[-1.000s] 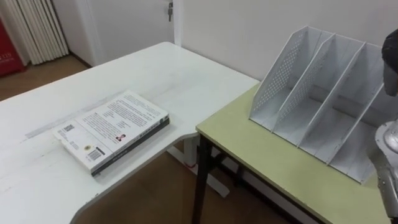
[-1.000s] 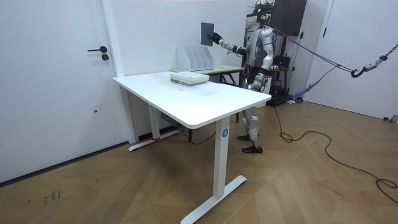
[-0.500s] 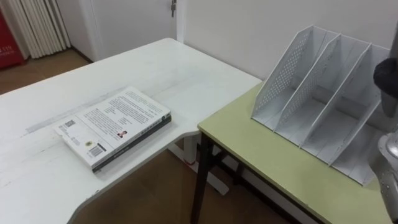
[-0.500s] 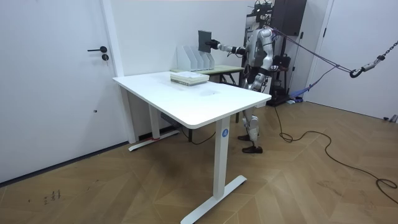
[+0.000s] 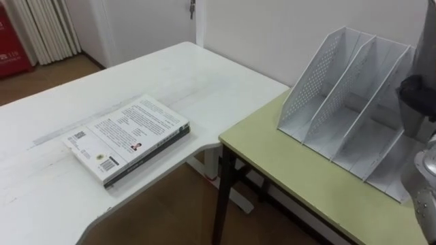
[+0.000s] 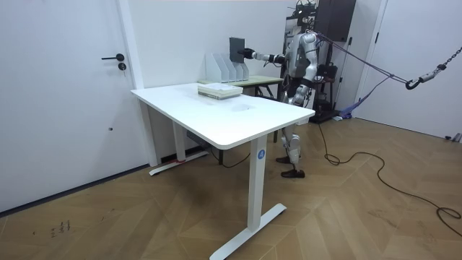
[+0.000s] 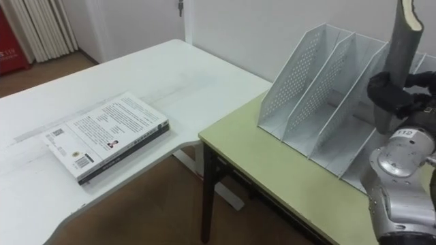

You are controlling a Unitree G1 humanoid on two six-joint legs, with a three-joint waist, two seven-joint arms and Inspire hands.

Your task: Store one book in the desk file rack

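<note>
My right hand (image 7: 391,94) is shut on a dark grey book (image 7: 401,42) and holds it upright, edge toward me, just above the right-hand slots of the white perforated file rack (image 7: 319,80). Which slot lies under it I cannot tell. In the left eye view the hand (image 5: 415,103) shows at the right edge beside the rack (image 5: 339,92). In the room view I stand at the right end of the green desk, right arm stretched out, the book (image 6: 237,48) over the rack (image 6: 224,68).
The rack stands on a green desk (image 5: 310,187) with black legs. To its left is a white table (image 5: 170,75) bearing a stack of books (image 5: 129,138) with a white back cover up. The two tables meet at the back, with wooden floor showing in front of where they meet.
My right hand has brought the book lower and closer to the rack. The head camera has shifted slightly.
</note>
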